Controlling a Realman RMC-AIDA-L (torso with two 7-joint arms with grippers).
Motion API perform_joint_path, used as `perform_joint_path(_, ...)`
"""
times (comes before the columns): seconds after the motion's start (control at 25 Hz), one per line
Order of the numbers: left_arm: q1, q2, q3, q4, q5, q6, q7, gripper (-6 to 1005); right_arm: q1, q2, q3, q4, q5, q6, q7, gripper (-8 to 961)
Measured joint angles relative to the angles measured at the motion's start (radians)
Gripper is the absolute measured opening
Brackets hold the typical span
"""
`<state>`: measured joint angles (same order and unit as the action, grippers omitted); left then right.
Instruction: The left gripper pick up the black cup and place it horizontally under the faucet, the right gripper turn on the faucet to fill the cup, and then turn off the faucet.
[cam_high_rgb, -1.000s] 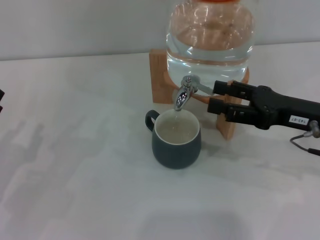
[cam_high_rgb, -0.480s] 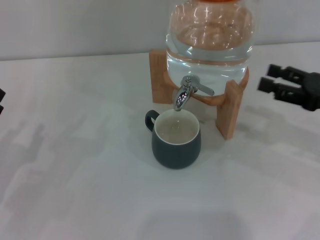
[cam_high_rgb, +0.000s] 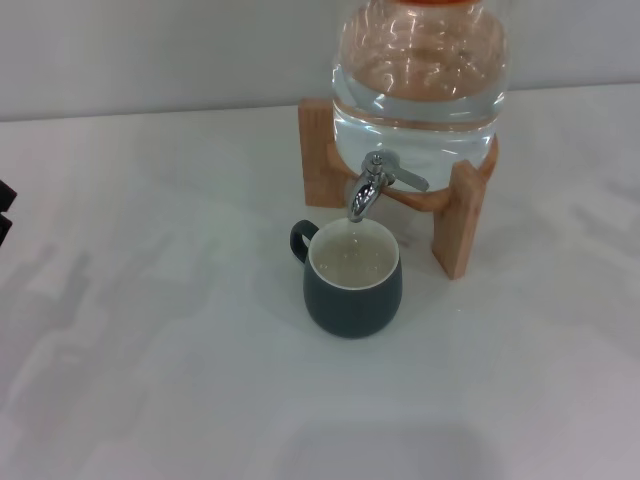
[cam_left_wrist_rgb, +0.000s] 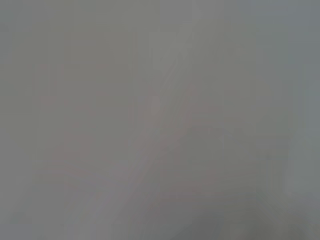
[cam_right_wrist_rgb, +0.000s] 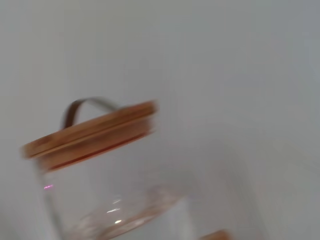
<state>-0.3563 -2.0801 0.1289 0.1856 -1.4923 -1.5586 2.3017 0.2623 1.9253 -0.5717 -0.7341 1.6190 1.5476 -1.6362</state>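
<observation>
The faucet (cam_high_rgb: 377, 186) is shiny polished metal, the water jar (cam_high_rgb: 420, 75) is clear smooth glass on a matt wood stand (cam_high_rgb: 458, 228) with a wood lid (cam_right_wrist_rgb: 87, 132), the black cup (cam_high_rgb: 352, 278) looks glazed ceramic, and the desk (cam_high_rgb: 150, 330) is smooth, slightly glossy white.

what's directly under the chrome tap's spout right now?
The small dark charcoal mug stands upright on the white table under the chrome tap, loop handle toward the robot's left. Its cream inside holds pale liquid; the cup's depth below that surface is hidden.

A white table (cam_high_rgb: 150, 350) is seen throughout, met at 12 o'clock by a plain pale wall (cam_high_rgb: 150, 50)
</observation>
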Motion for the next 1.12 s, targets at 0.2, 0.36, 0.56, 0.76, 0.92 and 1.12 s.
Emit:
perform_joint_path(0.2,0.018,0.000,-0.002,0.002,0.000,-0.003,-0.002,499,-0.008,-0.027,0.071,-0.002,-0.007,-0.036,-0.007,841)
perform_joint_path(0.36,0.037,0.000,-0.007,0.003,-0.005,-0.012,-0.002,499,-0.015,-0.046,0.077,-0.002,-0.008,-0.069,-0.008,841)
perform_joint_path(0.56,0.055,0.001,-0.009,0.023,-0.013,-0.021,-0.006,499,-0.025,-0.051,0.078,-0.002,-0.008,-0.097,-0.010,841)
perform_joint_path(0.76,0.067,0.002,-0.009,0.051,-0.036,-0.041,-0.038,499,-0.028,-0.047,0.095,-0.002,-0.006,-0.098,-0.011,841)
perform_joint_path(0.92,0.067,0.002,-0.009,0.055,-0.038,-0.041,-0.042,500,-0.028,-0.044,0.105,-0.002,-0.002,-0.095,-0.011,841)
perform_joint_path(1.12,0.063,0.002,-0.009,0.056,-0.042,-0.041,-0.045,500,-0.026,-0.043,0.105,-0.002,0.001,-0.096,-0.011,841)
